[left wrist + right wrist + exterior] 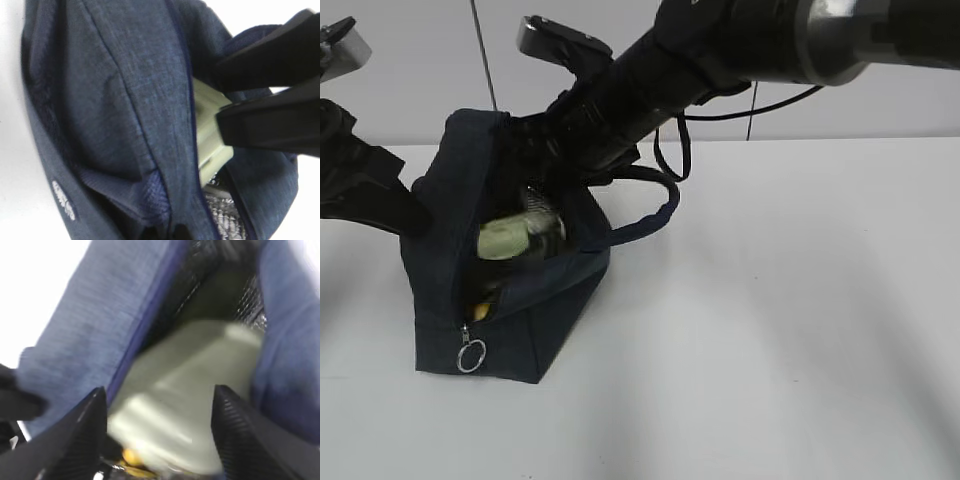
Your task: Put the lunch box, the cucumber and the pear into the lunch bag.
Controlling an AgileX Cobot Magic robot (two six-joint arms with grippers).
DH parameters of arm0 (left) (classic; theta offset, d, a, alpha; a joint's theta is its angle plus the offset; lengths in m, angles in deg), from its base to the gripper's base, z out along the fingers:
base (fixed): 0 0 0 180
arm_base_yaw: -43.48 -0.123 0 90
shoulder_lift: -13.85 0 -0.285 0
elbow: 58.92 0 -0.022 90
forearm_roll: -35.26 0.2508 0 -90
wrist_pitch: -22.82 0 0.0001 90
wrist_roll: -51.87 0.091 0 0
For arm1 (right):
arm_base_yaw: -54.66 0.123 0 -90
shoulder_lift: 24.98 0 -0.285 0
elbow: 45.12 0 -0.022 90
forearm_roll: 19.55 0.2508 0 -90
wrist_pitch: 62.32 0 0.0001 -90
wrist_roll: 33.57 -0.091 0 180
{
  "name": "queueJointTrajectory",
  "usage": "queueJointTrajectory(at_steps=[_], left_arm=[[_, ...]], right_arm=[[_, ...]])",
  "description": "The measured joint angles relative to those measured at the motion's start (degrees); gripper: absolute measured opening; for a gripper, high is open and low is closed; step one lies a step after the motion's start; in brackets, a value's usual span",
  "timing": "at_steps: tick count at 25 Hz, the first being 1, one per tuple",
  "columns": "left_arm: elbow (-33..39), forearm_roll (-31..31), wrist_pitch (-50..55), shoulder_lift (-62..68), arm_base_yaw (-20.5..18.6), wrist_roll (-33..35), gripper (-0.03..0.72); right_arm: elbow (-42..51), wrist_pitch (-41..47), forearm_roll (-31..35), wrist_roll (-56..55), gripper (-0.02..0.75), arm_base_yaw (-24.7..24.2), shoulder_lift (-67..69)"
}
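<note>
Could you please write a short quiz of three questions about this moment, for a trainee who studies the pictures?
1. True or false: the pale green lid of the glass lunch box shows inside the open dark navy fabric lunch bag.
2. Which hangs at the bag's zipper end nearest the exterior camera? A) a silver ring pull B) a red tag C) a knot
3. Fill in: in the right wrist view, the right gripper is ____, a finger on each side of the lid.

Key: 1 true; 2 A; 3 open
</note>
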Motion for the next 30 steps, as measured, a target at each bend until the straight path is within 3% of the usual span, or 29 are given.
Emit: queueJointTrajectory(at_steps=[4,9,12,27,29,30], left_arm=[[0.0,-0.12,-0.05,0.0,0.0,0.0,0.003],[0.0,0.05,-0.05,0.0,0.0,0.0,0.003],[0.0,0.05,-0.05,0.0,0.0,0.0,0.003],[0.0,0.05,0.02,0.0,0.0,0.0,0.003],[0.0,0.05,0.06,0.0,0.0,0.0,0.003],[0.0,0.05,0.06,0.0,0.0,0.0,0.003]], right_arm=[[-0.36,0.09,-2.48,-0.01,0.508,0.0,-3.13],[-0.5,3.06,-14.36,-8.32,0.502,-0.91,-5.52],[-0.5,6.15,-16.42,-9.85,0.473,-1.54,-5.4],[-0.5,5.83,-12.03,-9.92,0.439,-1.65,0.32],[-0.5,5.47,-10.13,-8.18,0.37,-1.65,1.29],[-0.5,5.46,-9.72,-7.65,0.293,-1.65,1.59]])
